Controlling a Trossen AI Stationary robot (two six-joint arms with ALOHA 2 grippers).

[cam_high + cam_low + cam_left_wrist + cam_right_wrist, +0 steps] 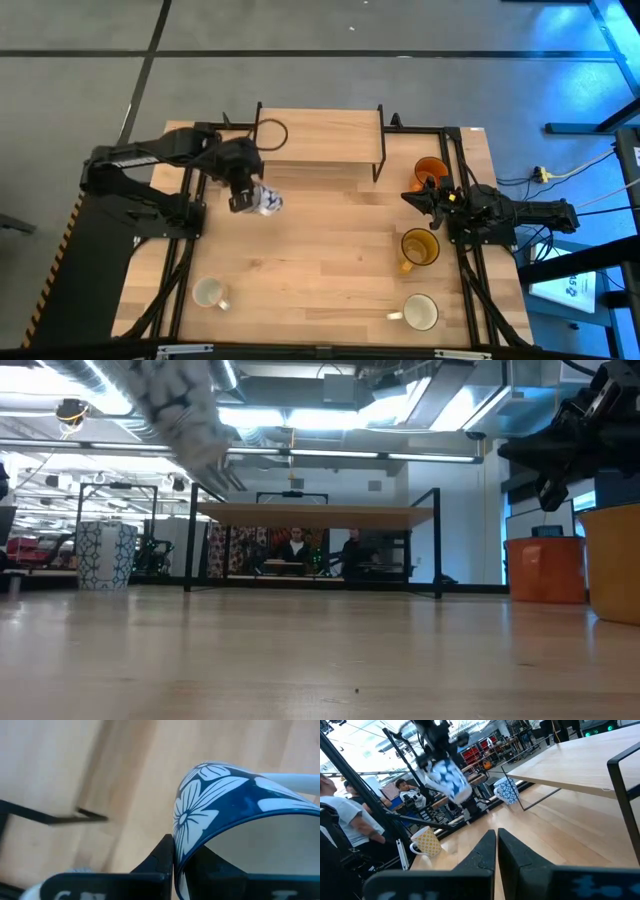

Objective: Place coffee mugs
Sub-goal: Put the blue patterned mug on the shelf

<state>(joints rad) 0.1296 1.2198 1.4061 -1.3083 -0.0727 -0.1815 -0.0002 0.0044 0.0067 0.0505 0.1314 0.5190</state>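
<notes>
Grey concrete floor (300, 25) around the pale wooden worktop (320, 260); bright ceiling strip lights (300, 420) over a cluttered workshop behind

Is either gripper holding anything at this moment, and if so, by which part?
The left gripper holds a blue-and-white floral mug by its rim, one finger inside and one outside the wall. The right gripper is shut and holds nothing.

Our left gripper (252, 199) hangs at upper left of the high view, jaws clamped on a mug's rim. Our right gripper (412, 197) waits at right, jaws pressed together.
</notes>
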